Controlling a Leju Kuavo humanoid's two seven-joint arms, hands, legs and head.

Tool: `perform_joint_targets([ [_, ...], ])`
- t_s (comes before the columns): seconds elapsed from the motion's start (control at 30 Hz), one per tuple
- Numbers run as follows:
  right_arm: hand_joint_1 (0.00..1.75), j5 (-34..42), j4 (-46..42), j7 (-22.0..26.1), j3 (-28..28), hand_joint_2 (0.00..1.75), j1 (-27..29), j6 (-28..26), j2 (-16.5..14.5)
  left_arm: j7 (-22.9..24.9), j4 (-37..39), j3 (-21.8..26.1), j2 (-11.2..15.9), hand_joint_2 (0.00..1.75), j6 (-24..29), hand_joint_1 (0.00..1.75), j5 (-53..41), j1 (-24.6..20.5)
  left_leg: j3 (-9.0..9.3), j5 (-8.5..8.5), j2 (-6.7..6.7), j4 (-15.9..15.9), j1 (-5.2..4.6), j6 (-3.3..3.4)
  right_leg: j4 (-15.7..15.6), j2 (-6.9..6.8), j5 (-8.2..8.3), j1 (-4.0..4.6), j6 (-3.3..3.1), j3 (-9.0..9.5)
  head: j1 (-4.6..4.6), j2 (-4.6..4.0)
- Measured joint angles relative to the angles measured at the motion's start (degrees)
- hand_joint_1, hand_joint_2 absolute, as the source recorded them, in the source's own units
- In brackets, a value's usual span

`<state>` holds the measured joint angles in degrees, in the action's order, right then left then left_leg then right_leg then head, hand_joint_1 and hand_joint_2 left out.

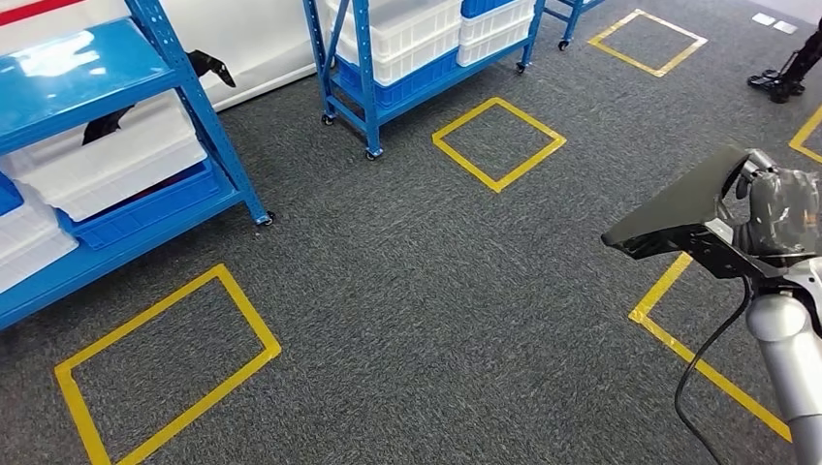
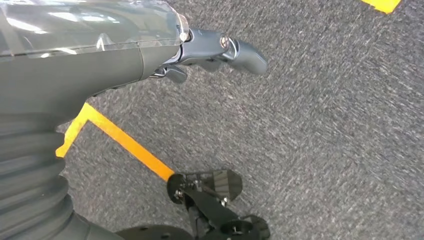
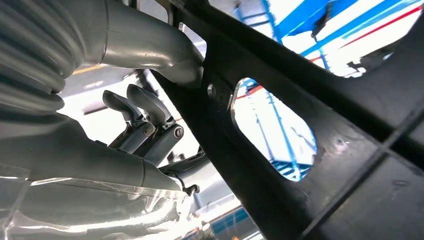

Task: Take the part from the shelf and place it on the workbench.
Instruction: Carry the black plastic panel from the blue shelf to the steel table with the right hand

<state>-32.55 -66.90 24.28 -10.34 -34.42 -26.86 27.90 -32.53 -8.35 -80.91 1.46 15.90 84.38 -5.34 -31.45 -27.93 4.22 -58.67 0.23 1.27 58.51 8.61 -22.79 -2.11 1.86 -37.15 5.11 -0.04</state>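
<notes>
Grey carpet with yellow tape squares is lying between the blue shelves (image 1: 184, 107) and the robot, whose right hand (image 1: 775, 208) is gripping the black part (image 1: 679, 208) off the shelf, long axis jutting left from the fingers, while the left hand (image 2: 210, 50) is hanging empty, fingers loosely curled, workbench unseen.
</notes>
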Motion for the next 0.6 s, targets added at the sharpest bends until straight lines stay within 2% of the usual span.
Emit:
perform_joint_targets([
  [0.03, 1.75, -0.53, 0.33, -0.34, -0.21, 1.75, -0.59, 0.14, 0.02, 0.01, 0.0, 0.01, 0.02, 1.75, -0.16, 0.0, 0.03, -0.11, 0.15, 0.31, -0.78, 0.32, 0.02, 0.29, -0.14, 0.26, 0.2, -0.15, 0.38, -0.18, -0.01, 0.0],
  [0.07, 1.75, -0.83, 0.63, -0.63, -0.38, 1.75, -1.15, 0.28, 0.15, 0.01, 0.0, 0.01, 0.03, 1.75, -0.31, 0.0, 0.03, -0.21, 0.35, 0.7, -1.56, 0.79, 0.07, 0.65, 0.14, -0.78, 0.01, -0.06, 0.61, -0.48, -0.02, 0.0],
  [0.1, 1.75, -1.02, 0.91, -0.82, -0.6, 1.75, -1.8, 0.41, 0.25, 0.02, 0.0, 0.02, 0.04, 1.75, -0.45, 0.0, 0.02, -0.24, 0.43, 1.08, -2.36, 1.26, 0.12, 0.99, 1.41, -2.58, -0.88, 0.1, 0.71, -1.2, -0.03, 0.0],
  [0.17, 1.75, -1.16, 1.53, -0.99, -1.11, 1.75, -3.21, 0.68, 0.25, 0.19, 0.0, 0.02, 0.06, 1.75, -0.6, 0.0, 0.01, -0.01, 0.38, 1.46, -3.98, 1.68, -0.04, 1.41, 7.46, -6.76, -4.34, 0.33, 0.75, -4.07, -0.08, 0.0],
  [0.2, 1.75, -1.2, 1.9, -1.05, -1.44, 1.75, -3.74, 0.88, 0.1, 0.48, 0.0, 0.02, 0.11, 1.75, -0.59, 0.0, -0.01, 0.16, 0.28, 1.48, -4.78, 1.65, -0.17, 1.48, 11.25, -7.65, -6.07, 0.3, 0.85, -5.76, -0.09, 0.0],
  [0.23, 1.75, -1.2, 2.34, -1.08, -1.75, 1.75, -4.05, 1.1, -0.02, 0.95, 0.0, 0.02, 0.16, 1.75, -0.51, 0.0, -0.02, 0.29, 0.21, 1.45, -5.57, 1.61, -0.25, 1.52, 14.13, -8.03, -7.02, 0.27, 0.97, -6.94, -0.11, 0.0],
  [0.27, 1.75, -1.23, 2.89, -1.05, -2.06, 1.75, -4.31, 1.29, -0.15, 1.53, 0.0, 0.02, 0.21, 1.75, -0.35, 0.0, -0.03, 0.35, 0.18, 1.39, -6.31, 1.55, -0.3, 1.51, 15.16, -8.23, -6.91, 0.26, 1.05, -7.21, -0.11, 0.0],
  [0.3, 1.75, -1.28, 3.7, -0.95, -2.46, 1.75, -4.83, 1.41, -0.37, 2.13, 0.0, 0.02, 0.25, 1.75, -0.13, 0.0, 0.0, 0.36, 0.15, 1.29, -7.06, 1.45, -0.33, 1.45, 13.9, -8.52, -5.81, 0.28, 1.07, -6.31, -0.11, 0.0],
  [0.33, 1.75, -1.34, 4.67, -0.79, -2.88, 1.75, -5.62, 1.44, -0.65, 2.63, 0.0, 0.02, 0.26, 1.75, 0.1, 0.0, 0.03, 0.35, 0.14, 1.13, -7.81, 1.28, -0.36, 1.33, 10.65, -9.16, -4.07, 0.31, 1.0, -4.38, -0.11, 0.0],
  [0.4, 1.75, -1.43, 6.46, -0.39, -3.65, 1.75, -7.51, 1.32, -1.31, 3.16, 0.0, 0.02, 0.31, 1.75, 0.45, 0.0, 0.11, 0.32, 0.08, 0.65, -9.27, 0.78, -0.64, 0.9, 3.19, -11.6, -1.77, 0.81, 0.52, -0.29, -0.1, 0.0],
  [0.43, 1.75, -1.43, 7.02, -0.26, -3.91, 1.75, -8.18, 1.24, -1.56, 3.28, 0.0, 0.03, 0.36, 1.75, 0.56, 0.0, 0.15, 0.33, 0.06, 0.42, -9.85, 0.59, -0.81, 0.66, 1.1, -12.32, -1.4, 1.1, 0.19, 0.8, -0.1, 0.0],
  [0.47, 1.75, -1.39, 7.49, -0.14, -4.1, 1.75, -8.63, 1.17, -1.77, 3.42, 0.0, 0.03, 0.4, 1.75, 0.68, 0.0, 0.19, 0.34, 0.09, 0.23, -10.41, 0.49, -0.97, 0.4, 0.33, -12.49, -1.53, 1.37, -0.12, 1.08, -0.1, 0.0],
  [0.53, 1.75, -1.26, 8.58, 0.06, -4.47, 1.75, -9.22, 1.13, -2.09, 3.85, 0.0, 0.07, 0.46, 1.75, 1.15, 0.0, 0.4, 0.37, 0.27, -0.09, -11.23, 0.47, -1.04, -0.12, 0.26, -11.0, -1.3, 1.38, -0.67, 0.91, -0.09, 0.0],
  [0.57, 1.75, -1.21, 9.25, 0.16, -4.68, 1.75, -9.55, 1.15, -2.21, 4.02, 0.0, 0.11, 0.46, 1.75, 1.43, 0.0, 0.52, 0.37, 0.22, -0.55, -10.48, 0.09, -0.93, -0.45, 0.12, -10.34, -1.18, 1.24, -0.95, 0.87, -0.09, 0.0],
  [0.6, 1.75, -1.24, 9.96, 0.2, -4.94, 1.75, -9.99, 1.18, -2.39, 4.09, 0.0, 0.15, 0.45, 1.75, 1.66, 0.0, 0.63, 0.42, -0.22, -1.46, -9.03, -1.09, -0.8, -0.75, -0.02, -9.75, -1.03, 1.07, -1.3, 0.84, -0.08, 0.0],
])
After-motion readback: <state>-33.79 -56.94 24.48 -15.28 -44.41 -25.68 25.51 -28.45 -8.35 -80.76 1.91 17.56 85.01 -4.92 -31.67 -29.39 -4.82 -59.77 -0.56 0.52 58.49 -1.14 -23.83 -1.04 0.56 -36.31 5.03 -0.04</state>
